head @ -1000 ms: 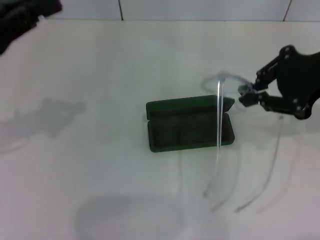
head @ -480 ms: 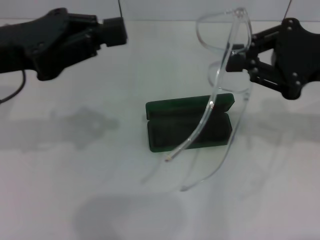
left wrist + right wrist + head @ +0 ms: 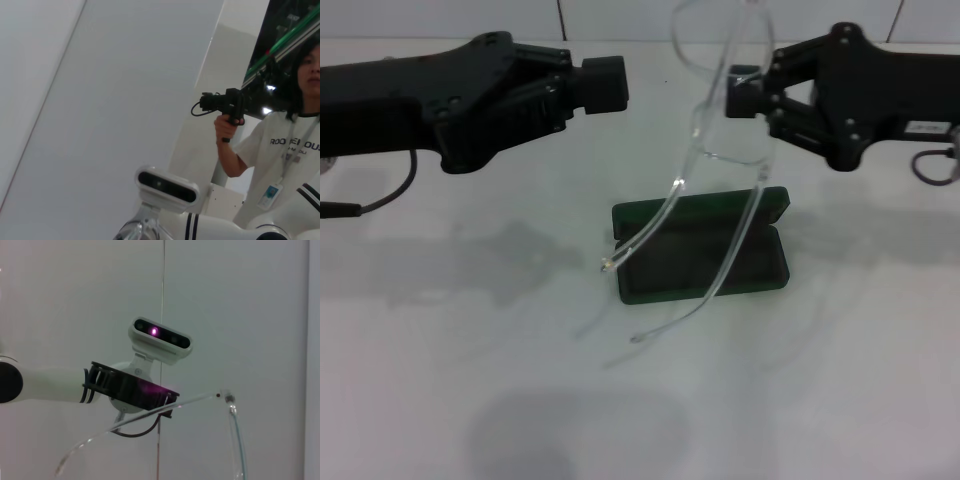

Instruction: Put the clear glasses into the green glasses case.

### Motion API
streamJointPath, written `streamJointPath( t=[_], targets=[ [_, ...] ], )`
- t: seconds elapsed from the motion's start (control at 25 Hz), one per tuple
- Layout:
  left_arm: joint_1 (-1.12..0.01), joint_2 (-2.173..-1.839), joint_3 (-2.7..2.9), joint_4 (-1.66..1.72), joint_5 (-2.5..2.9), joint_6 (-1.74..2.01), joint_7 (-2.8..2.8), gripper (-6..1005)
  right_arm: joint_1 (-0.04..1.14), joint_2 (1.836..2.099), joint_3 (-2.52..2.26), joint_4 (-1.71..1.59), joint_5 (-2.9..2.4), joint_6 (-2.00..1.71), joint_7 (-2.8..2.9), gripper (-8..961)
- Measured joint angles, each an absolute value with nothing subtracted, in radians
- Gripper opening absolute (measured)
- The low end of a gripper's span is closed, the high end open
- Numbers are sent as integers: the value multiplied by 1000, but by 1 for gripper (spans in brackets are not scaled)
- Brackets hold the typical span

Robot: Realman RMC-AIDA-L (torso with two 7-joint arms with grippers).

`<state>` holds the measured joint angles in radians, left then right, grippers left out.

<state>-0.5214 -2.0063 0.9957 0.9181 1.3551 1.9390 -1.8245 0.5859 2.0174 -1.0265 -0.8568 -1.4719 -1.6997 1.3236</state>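
The right pincer [image 3: 738,90] held the clear glasses [image 3: 705,150] in the air by their front, arms hanging over the open green glasses case [image 3: 705,262] on the counter [image 3: 470,380]. The left pincer [image 3: 605,85] hovered at ten o'clock from the case; its opening could not be made out.

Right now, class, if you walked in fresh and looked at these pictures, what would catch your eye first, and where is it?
The clear glasses hang in mid-air, gripped at the bridge by the right gripper, their thin arms trailing down over the case. Below them the green glasses case lies open on the white table. The left gripper reaches in from the left, level with the right one.
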Motion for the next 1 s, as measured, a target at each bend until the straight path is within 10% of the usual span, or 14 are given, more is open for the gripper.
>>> streamJointPath(
  t=[1.0],
  targets=[
    [-512,-2035,976,916,1400,1929,-1796,31,692,2025,-1142,-685,-1387,-1696,1246,101]
  ],
)
